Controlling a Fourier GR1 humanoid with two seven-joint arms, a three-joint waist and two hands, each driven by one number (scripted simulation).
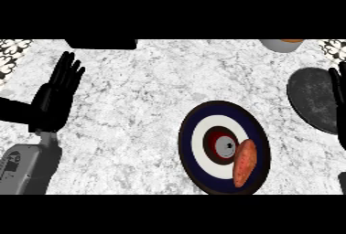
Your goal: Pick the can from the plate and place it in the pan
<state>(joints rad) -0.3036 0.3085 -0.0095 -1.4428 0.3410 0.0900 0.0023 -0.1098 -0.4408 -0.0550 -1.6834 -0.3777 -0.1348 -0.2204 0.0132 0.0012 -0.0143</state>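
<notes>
Small red can with a grey top stood centred on the navy-white-red ringed round plate (189, 146), orange sweet potato (244, 163) just beside it. Left hand (57, 91) and right hand (340, 100) had straight fingers, holding nothing (right at the dark grey round pan (310, 98)).

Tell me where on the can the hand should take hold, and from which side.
Probably its round side wall, coming from above and from the left. The can stands upright at the middle of the plate, its top and part of its red side showing, and the sweet potato lies close along its right, so that side looks crowded. The right hand, open by the pan, is nearer.
</notes>
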